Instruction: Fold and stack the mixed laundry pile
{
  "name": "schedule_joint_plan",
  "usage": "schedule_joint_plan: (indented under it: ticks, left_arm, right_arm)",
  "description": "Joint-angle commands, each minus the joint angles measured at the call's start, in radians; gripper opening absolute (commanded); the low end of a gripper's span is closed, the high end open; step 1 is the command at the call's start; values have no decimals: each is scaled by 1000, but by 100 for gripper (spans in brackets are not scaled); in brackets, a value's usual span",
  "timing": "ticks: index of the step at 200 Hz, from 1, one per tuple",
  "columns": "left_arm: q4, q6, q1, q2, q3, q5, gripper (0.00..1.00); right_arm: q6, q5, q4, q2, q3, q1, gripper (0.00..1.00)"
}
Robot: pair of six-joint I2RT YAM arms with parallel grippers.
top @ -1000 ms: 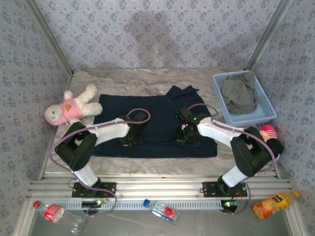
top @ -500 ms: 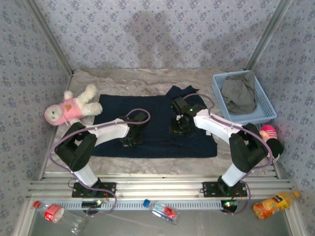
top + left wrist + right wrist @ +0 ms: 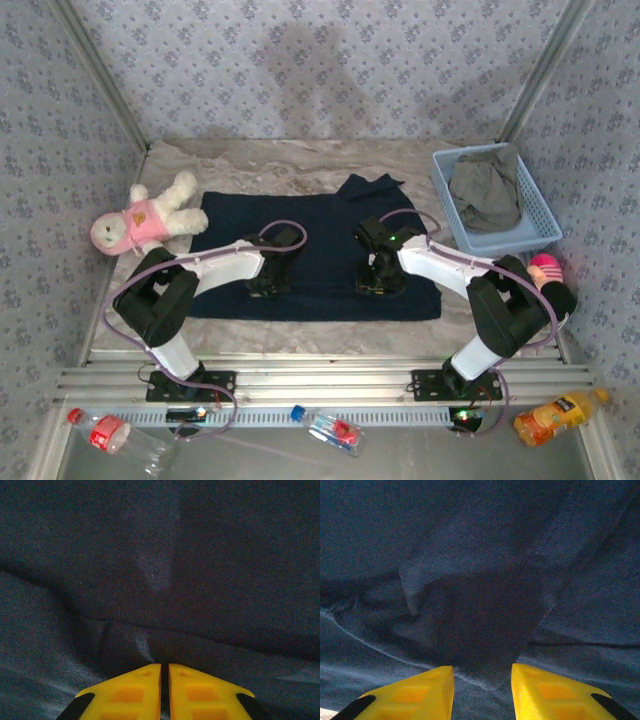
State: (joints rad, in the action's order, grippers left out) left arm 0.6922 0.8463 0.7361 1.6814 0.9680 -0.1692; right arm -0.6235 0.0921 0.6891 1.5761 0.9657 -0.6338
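Shut to a hairline slit at the left gripper (image 3: 164, 666), tips down on the navy garment (image 3: 320, 230) with a crease running up to them, though impossible to tell whether any cloth is pinched. Parted partway at the right gripper (image 3: 482, 669), tips on the same garment, with a limp flap of its fine dark knit lying in the gap. In the basket (image 3: 541, 208) of light blue plastic mesh at the right rear, a crumpled olive garment (image 3: 487, 195); spread flat and broad across the middle of the table (image 3: 300, 165), the navy one, rumpled at its far right corner.
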Motion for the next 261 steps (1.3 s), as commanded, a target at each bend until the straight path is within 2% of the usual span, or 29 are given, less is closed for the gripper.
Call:
schedule_joint_plan:
  ticks: [1,21,55,92,117,136,168,214,261]
  left_arm:
    - [22,-16,2,36,1,-25,13]
    - [23,-15,1,38,4,-25,13]
    - [30,-9,2,38,5,-27,13]
    - [32,2,2,34,-4,-26,13]
    - [38,4,2,35,-5,-23,13]
    - [41,6,3,31,-7,-25,13]
    - [41,8,2,27,-12,-23,13]
    - [35,7,3,18,-25,-24,13]
    - [29,-5,2,27,-22,-23,13]
  right_arm:
    - [-24,-17,9,8,-10,-7,37]
    - [-21,4,6,12,-13,-7,36]
    - [-14,15,-7,34,-2,-6,25]
    - [-15,12,-9,42,-9,-7,29]
    - [-15,13,-15,46,-15,-7,27]
    - [-14,8,-19,50,-15,-7,20]
    - [-14,13,-22,51,-8,-8,0]
    - [-14,6,40,-20,59,-8,0]
    - [-14,-6,50,-23,94,-7,0]
